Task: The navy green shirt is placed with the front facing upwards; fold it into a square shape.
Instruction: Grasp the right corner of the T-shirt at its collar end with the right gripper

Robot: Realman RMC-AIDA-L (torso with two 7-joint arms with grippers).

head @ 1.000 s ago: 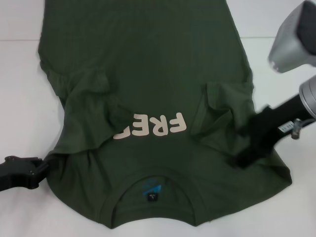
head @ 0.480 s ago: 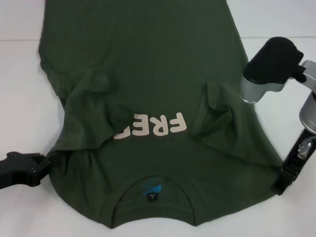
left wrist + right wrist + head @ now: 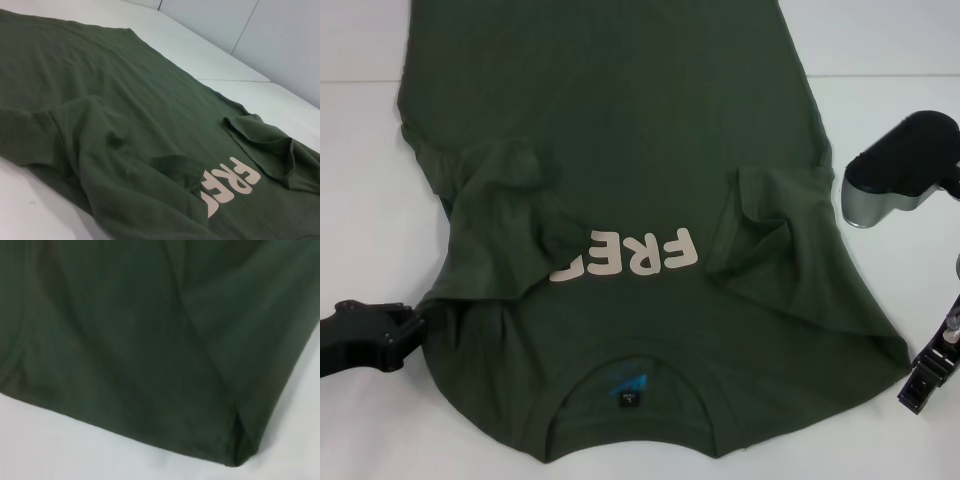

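With both sleeves folded in, my right pincer [image 3: 923, 377] has withdrawn beside the shirt [image 3: 620, 180]; grip indiscernible, left pincer [image 3: 395, 335] likewise.

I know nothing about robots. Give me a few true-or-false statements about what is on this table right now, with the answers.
1. Both sleeves of the navy green shirt are folded inward over its body. True.
2. The cream lettering is completely hidden. False: "FRE" shows; the left sleeve covers the rest.
3. The left hand is at the shirt's edge near the shoulder. True.
4. The right hand rests on the lettering. False: it is beside the shirt's corner, on the white table.
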